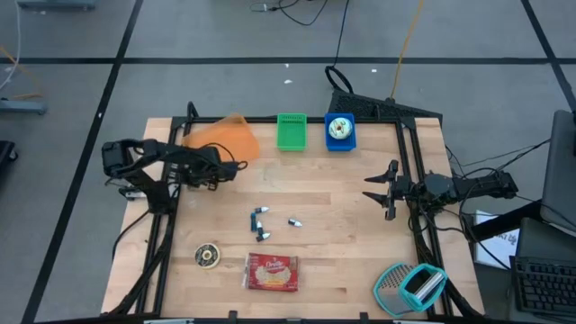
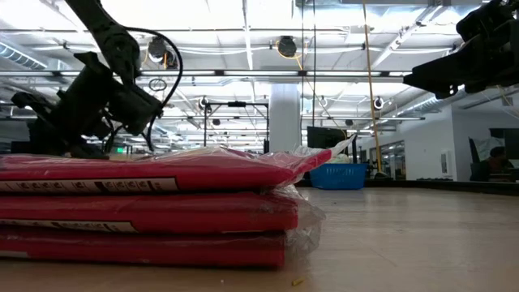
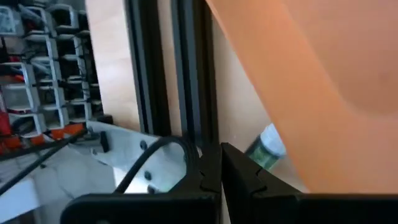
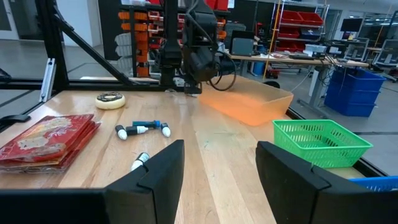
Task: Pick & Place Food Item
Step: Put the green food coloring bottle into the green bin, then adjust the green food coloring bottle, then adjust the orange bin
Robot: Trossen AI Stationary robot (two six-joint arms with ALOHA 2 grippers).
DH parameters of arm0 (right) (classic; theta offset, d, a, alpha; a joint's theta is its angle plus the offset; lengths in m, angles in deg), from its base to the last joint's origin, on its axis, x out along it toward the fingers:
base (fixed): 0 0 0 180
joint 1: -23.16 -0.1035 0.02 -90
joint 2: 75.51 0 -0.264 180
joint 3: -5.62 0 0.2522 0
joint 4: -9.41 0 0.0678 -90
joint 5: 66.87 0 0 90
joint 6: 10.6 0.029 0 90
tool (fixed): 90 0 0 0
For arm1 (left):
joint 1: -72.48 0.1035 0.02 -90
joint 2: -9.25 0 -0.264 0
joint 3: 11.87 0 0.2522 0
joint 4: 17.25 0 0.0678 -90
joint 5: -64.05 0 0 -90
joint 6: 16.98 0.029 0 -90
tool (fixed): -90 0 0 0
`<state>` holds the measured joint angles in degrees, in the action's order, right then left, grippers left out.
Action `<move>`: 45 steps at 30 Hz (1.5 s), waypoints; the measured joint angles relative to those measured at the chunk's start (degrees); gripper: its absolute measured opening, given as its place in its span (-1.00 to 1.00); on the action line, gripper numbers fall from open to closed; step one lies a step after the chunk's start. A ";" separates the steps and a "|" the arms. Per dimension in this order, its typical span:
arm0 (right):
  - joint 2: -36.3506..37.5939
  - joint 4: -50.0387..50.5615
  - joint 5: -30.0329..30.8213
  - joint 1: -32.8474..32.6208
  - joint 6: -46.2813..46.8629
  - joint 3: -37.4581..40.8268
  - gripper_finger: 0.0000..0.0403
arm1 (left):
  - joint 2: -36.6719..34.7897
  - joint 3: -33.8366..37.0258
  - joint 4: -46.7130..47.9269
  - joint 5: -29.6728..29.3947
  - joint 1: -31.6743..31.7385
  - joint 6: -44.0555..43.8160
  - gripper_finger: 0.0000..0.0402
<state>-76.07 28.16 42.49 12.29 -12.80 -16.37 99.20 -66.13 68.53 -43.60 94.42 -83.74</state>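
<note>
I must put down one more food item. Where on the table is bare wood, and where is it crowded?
Bare wood lies between the green basket and the small capped tubes, and also between the red snack pack and the teal grater. It is crowded at the far left corner, where the shut left pincer meets the orange bin.

Glossy plastic-wrapped red packet [image 1: 272,272] on smooth wooden table [image 1: 342,234].

Two dark, black jointed arms with looping black cables and blocky, notched-fingered end effector heads.
</note>
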 joint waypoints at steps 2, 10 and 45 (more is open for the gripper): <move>0.02 -0.02 0.00 0.00 0.02 0.00 -0.07 | -0.06 0.89 -1.04 1.44 0.83 1.89 -0.99; 0.00 0.00 0.00 0.00 0.00 0.00 -0.07 | 0.28 6.11 -7.68 1.54 1.12 2.02 -0.98; 0.01 0.00 0.00 0.01 0.00 0.02 -0.07 | -9.17 2.37 -27.76 11.05 -20.51 9.43 -0.96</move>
<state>-76.06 28.17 42.49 12.29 -12.79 -16.35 90.03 -63.76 40.77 -32.54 73.91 -74.31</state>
